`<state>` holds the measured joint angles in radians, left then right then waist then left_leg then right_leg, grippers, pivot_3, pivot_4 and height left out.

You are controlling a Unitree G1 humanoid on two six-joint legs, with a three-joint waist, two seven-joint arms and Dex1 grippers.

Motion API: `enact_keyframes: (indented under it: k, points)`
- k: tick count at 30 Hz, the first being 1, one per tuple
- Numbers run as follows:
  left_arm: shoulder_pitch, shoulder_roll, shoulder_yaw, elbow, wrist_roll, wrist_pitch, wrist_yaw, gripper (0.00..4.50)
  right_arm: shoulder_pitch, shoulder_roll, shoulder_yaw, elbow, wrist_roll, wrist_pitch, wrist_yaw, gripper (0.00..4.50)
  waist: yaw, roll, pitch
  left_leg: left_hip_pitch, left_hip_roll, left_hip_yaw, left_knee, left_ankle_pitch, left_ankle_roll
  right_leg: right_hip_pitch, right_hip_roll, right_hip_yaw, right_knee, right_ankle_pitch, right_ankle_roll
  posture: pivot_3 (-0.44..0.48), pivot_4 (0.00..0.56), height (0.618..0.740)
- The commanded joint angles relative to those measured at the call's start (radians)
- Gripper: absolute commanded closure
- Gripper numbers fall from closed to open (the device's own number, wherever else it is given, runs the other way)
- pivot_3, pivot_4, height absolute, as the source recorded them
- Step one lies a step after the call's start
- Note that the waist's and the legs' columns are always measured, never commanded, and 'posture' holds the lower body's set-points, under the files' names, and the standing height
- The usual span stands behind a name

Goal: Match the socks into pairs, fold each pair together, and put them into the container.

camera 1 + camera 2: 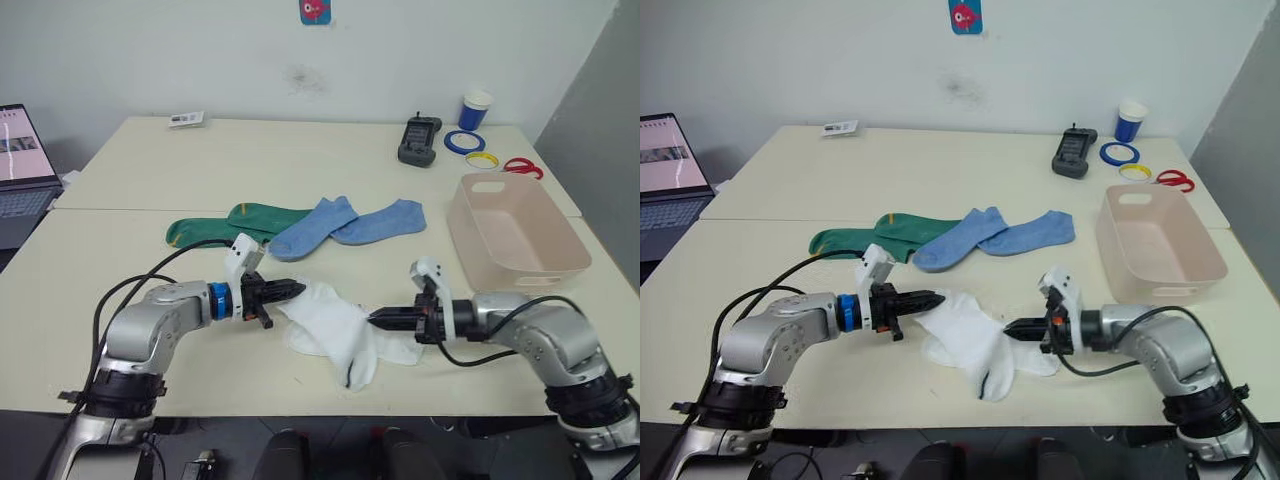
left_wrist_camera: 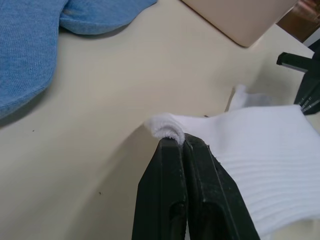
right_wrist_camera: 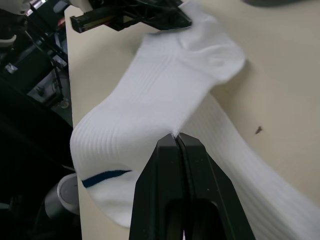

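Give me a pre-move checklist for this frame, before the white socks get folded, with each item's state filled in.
1. Left gripper shut on the white socks: ok; the left wrist view shows a white edge pinched between its fingers.
2. Right gripper shut on the same white pile: ok; its fingers close on fabric.
3. Both white socks lined up for folding: not ok; they overlap crookedly.
4. Container free to receive a pair: ok; nothing lies inside.
5. Light blue socks and green socks away from the grippers: ok; they lie farther back on the table.
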<state>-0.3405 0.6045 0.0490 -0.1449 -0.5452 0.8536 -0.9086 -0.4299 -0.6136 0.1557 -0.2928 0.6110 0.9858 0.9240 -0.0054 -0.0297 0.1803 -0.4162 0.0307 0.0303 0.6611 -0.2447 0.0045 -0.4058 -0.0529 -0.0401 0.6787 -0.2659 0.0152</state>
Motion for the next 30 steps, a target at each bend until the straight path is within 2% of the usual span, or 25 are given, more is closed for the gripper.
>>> enact_keyframes:
  k: [1, 6, 9, 12, 17, 20, 22, 23, 26, 28, 30]
  points:
    - [0.068, -0.014, 0.048, -0.118, -0.043, 0.026, 0.063, 4.50, -0.057, -0.050, 0.018, 0.038, -0.006, -0.042, 0.091, 4.48, -0.001, 0.000, 0.000, 0.000, 0.000, 0.000, 0.000, 0.000, 0.000, 0.000, 0.000, 0.000, 0.000, 0.000, 0.000, 0.000, 0.150, 0.740]
    - [0.148, -0.060, 0.085, -0.214, -0.082, 0.037, 0.152, 4.50, -0.116, -0.052, 0.088, 0.136, -0.078, -0.105, 0.129, 4.48, 0.001, 0.000, 0.000, 0.000, 0.000, 0.000, 0.000, 0.000, 0.000, 0.000, 0.000, 0.000, 0.000, 0.000, 0.000, 0.000, 0.150, 0.740]
    - [0.204, -0.089, 0.113, -0.239, -0.068, 0.007, 0.222, 4.50, -0.135, 0.003, 0.150, 0.144, -0.122, -0.112, 0.096, 4.48, -0.002, 0.000, 0.000, 0.000, 0.000, 0.000, 0.000, 0.000, 0.000, 0.000, 0.000, 0.001, 0.000, 0.000, 0.000, 0.000, 0.150, 0.740]
    - [0.228, -0.074, 0.126, -0.234, -0.050, -0.024, 0.241, 4.50, -0.120, 0.041, 0.151, 0.111, -0.120, -0.090, 0.068, 4.48, 0.000, 0.000, 0.000, 0.000, 0.001, 0.000, 0.000, 0.000, 0.000, 0.000, 0.000, 0.001, 0.000, 0.000, 0.000, 0.000, 0.150, 0.740]
    - [0.219, -0.020, 0.123, -0.178, -0.048, -0.050, 0.204, 4.50, -0.083, 0.065, 0.139, 0.066, -0.116, -0.074, 0.015, 4.48, 0.004, 0.000, 0.000, 0.000, -0.001, 0.000, 0.000, 0.000, 0.000, 0.000, -0.001, 0.000, 0.000, 0.000, 0.000, 0.000, 0.150, 0.740]
    - [0.200, -0.006, 0.106, -0.156, -0.046, -0.065, 0.181, 4.50, -0.053, 0.049, 0.119, 0.036, -0.111, -0.072, 0.002, 3.91, 0.005, 0.000, 0.000, 0.000, -0.001, 0.000, 0.000, 0.000, 0.000, 0.000, -0.001, 0.000, 0.000, 0.000, 0.000, 0.000, 0.150, 0.740]
    - [0.192, 0.008, 0.095, -0.145, -0.050, -0.072, 0.148, 4.50, -0.034, 0.032, 0.101, 0.013, -0.109, -0.070, -0.008, 3.24, 0.004, 0.000, 0.000, 0.000, -0.001, 0.000, 0.000, 0.000, 0.000, 0.000, -0.001, 0.000, 0.000, 0.000, 0.000, 0.000, 0.150, 0.740]
    - [0.185, 0.016, 0.097, -0.137, -0.058, -0.069, 0.133, 4.05, -0.023, 0.023, 0.090, 0.001, -0.111, -0.067, -0.020, 2.85, 0.004, 0.000, 0.000, 0.000, -0.001, 0.000, 0.000, 0.000, 0.000, 0.000, -0.001, 0.000, 0.000, 0.000, 0.000, 0.000, 0.150, 0.740]
    - [0.158, 0.055, 0.104, -0.097, -0.062, -0.064, 0.090, 3.19, 0.024, -0.014, 0.061, -0.060, -0.097, -0.050, -0.034, 1.75, 0.004, 0.000, 0.000, 0.000, 0.000, 0.000, 0.000, 0.000, 0.000, 0.000, -0.001, 0.000, 0.000, 0.000, 0.000, 0.000, 0.150, 0.740]
    - [0.128, 0.089, 0.108, -0.055, -0.069, -0.049, 0.052, 2.55, 0.053, -0.027, 0.045, -0.098, -0.084, -0.033, -0.046, 1.73, 0.004, 0.000, 0.000, 0.000, 0.000, 0.000, 0.000, 0.000, 0.000, 0.000, 0.000, -0.001, 0.000, 0.000, 0.000, 0.000, 0.150, 0.740]
    - [0.093, 0.115, 0.110, -0.007, -0.077, -0.042, 0.017, 2.55, 0.074, -0.027, 0.037, -0.127, -0.077, -0.015, -0.061, 1.73, 0.002, 0.000, 0.000, 0.000, 0.000, 0.000, 0.000, 0.000, 0.000, 0.000, 0.000, 0.000, 0.000, 0.000, 0.000, 0.000, 0.150, 0.740]
